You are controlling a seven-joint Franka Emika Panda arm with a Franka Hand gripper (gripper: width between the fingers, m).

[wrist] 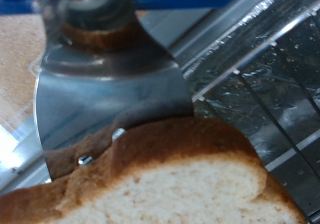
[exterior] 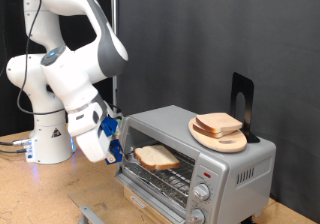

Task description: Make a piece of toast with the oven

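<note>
The silver oven (exterior: 225,164) stands at the exterior view's right with its door open and two round knobs (exterior: 204,182) on the front. My gripper (exterior: 121,151) is at the oven's open mouth, shut on the handle of a metal spatula that carries the piece of toast (exterior: 157,157), a pale slice with a brown crust that lies flat and reaches into the opening. In the wrist view the piece of toast (wrist: 150,184) fills the foreground on the metal blade (wrist: 100,89) of the spatula. The wire rack (wrist: 265,69) lies just beyond. The front of the blade is hidden by the bread.
A round wooden plate (exterior: 232,141) with more bread slices (exterior: 217,124) sits on top of the oven, next to a black stand (exterior: 241,99). The robot's white base (exterior: 50,134) stands at the exterior view's left on the wooden table (exterior: 40,189).
</note>
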